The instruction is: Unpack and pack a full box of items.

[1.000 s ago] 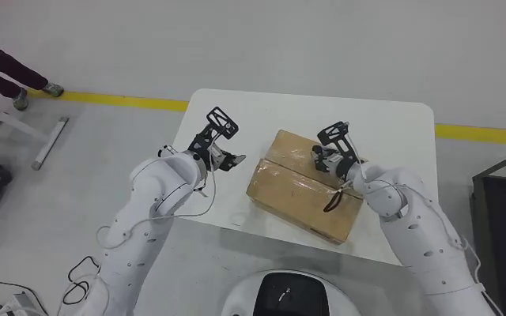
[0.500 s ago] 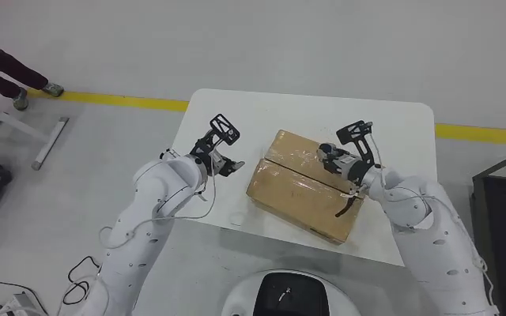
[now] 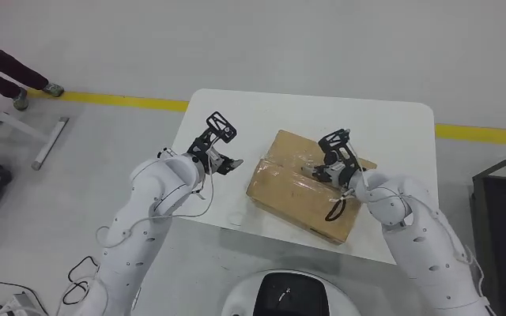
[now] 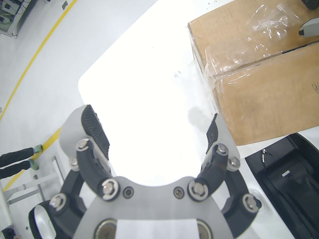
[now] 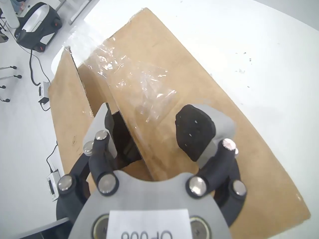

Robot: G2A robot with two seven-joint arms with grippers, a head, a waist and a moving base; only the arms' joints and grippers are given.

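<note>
- We saw our left hand (image 4: pixel 150 116) spread over the surface (image 3: pixel 261 118), the box (image 3: pixel 285 197) just beside one fingertip;
- our right hand (image 5: pixel 149 115) straddled the box's taped flap (image 5: pixel 159 58), fingers spread, one dipped inside the seam gap.

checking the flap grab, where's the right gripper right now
The right gripper is over the cardboard box, at its centre seam. In the right wrist view it is open, with one finger dipped into the seam gap and the other above the box top.
</note>
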